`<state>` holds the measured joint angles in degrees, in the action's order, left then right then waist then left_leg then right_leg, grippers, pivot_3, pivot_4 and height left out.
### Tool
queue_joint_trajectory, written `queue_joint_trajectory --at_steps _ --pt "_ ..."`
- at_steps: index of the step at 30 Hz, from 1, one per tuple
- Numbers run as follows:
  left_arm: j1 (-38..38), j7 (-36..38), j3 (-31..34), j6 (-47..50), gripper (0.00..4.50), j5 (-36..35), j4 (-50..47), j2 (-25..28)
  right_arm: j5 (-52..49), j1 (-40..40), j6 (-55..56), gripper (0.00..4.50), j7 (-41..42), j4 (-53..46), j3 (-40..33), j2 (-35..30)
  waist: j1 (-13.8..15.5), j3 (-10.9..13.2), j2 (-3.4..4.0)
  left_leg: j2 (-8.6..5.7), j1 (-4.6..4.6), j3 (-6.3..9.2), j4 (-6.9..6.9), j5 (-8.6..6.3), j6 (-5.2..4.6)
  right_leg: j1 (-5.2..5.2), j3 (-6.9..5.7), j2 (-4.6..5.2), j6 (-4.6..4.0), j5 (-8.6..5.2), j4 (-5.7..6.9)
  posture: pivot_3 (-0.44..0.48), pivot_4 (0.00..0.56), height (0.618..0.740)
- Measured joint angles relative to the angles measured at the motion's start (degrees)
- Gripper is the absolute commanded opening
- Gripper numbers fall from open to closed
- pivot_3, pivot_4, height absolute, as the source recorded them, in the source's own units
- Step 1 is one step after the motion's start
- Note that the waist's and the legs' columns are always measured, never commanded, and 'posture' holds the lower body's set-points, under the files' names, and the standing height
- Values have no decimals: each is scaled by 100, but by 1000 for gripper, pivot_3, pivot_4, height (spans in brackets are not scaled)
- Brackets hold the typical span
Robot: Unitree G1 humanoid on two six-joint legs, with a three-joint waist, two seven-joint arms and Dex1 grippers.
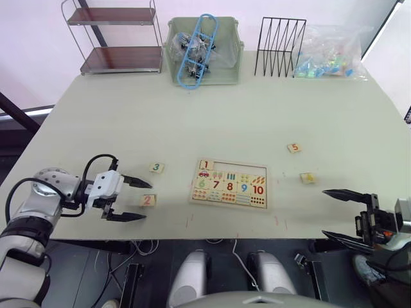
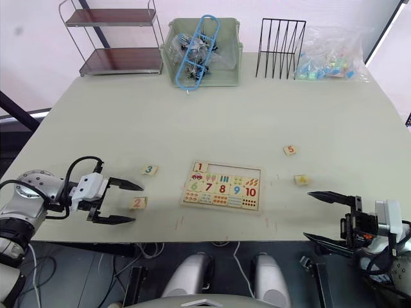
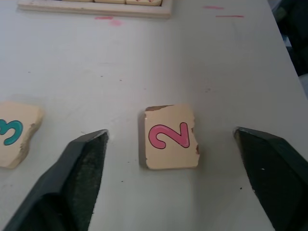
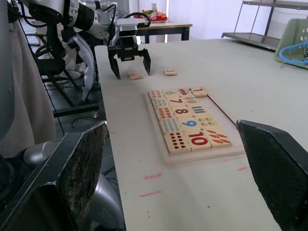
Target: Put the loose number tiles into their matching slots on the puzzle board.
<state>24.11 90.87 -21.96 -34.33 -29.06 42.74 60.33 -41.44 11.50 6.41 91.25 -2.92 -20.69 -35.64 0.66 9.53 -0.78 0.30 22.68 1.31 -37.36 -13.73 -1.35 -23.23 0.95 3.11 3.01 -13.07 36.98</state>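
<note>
Four loose tiles (image 1: 148,200); one puzzle board (image 1: 230,183); two tools spread.

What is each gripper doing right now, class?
Left gripper: open, straddling the 2 tile, not gripping.
Right gripper: open, empty.

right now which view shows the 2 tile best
The left wrist view: the 2 tile lies large between the open left pincer's fingers, chipped edges visible. Both eye views and the right wrist view show it small.

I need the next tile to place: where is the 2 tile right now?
In the left eye view, the 2 tile lies left of the puzzle board, between the open left gripper fingers, near the 3 tile.
</note>
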Motion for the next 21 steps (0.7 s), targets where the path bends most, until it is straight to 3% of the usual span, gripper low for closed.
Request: queue_joint_trajectory --at_steps 3,4,5,13,21 --pt "30 4 -108 -153 1431 -16 86 13 0 0 25 4500 61 93 0 1 11 -12 21 0 -3 -2 0 0 0 1 1 0 0 0 4 0 150 740" --pt "39 4 -108 -158 1038 -26 111 12 0 0 26 4500 66 97 0 1 13 -12 22 0 -3 -2 0 0 0 1 0 0 0 -1 5 0 150 740" --pt "50 4 -108 -157 932 -38 148 11 0 2 36 4500 72 100 0 1 11 -12 22 0 -3 -2 -1 0 0 1 0 -1 0 -1 6 0 150 740" --pt "120 4 -111 -104 932 -46 168 3 0 123 178 4500 81 115 3 36 7 -12 22 0 -4 -1 -1 0 0 1 -1 -2 -1 -1 8 0 150 740" --pt "696 3 -101 495 932 25 6 7 -8 211 34 4500 -184 -355 27 42 13 -8 15 -1 6 3 -6 0 0 0 -6 -4 1 -1 7 0 150 740"
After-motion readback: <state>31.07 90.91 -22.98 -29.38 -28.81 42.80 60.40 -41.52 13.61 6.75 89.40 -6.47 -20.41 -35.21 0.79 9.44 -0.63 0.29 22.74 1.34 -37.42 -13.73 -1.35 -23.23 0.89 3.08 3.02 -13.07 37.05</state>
